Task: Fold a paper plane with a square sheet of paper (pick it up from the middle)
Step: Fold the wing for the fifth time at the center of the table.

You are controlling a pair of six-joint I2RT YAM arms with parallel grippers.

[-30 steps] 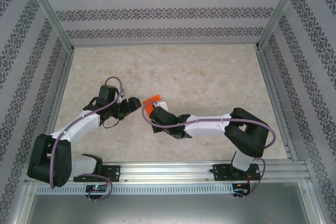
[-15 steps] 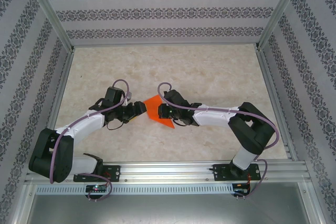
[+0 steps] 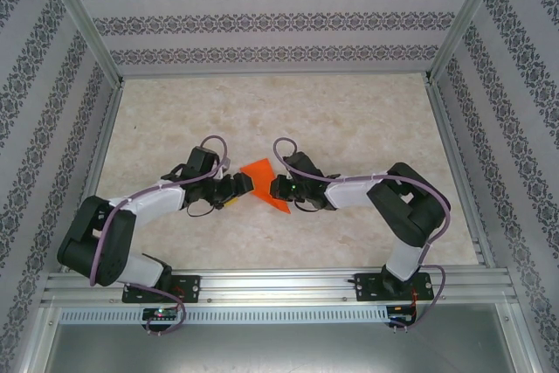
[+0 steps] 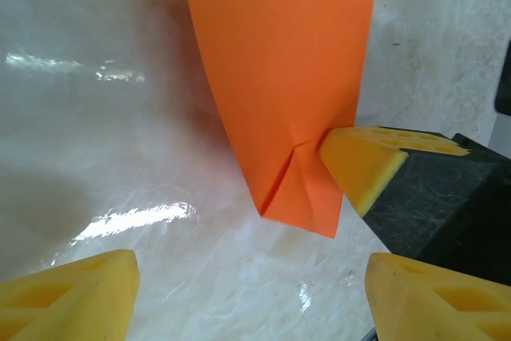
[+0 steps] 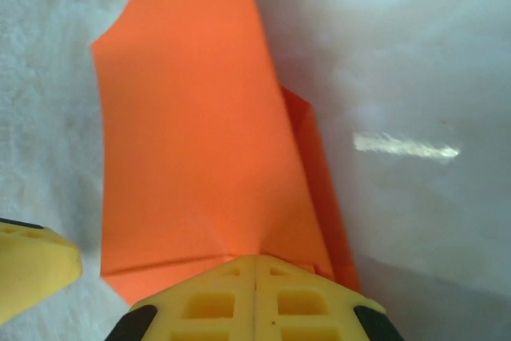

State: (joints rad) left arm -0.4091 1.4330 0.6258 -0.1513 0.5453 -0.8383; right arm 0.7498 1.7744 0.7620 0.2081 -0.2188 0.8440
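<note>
Mid-table on the marbled tabletop, the right gripper is pinching the square sheet of paper, seemingly part-folded; the left gripper is hovering spread just beside it; most folds are remaining.

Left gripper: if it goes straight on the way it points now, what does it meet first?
Probably the folded orange paper, pinched by the shut right gripper; depth is unclear.

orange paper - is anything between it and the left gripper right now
Nothing visible does. The open left gripper faces a corner of the folded orange paper across bare table; the right gripper, shut on it, holds from the far side.
</note>
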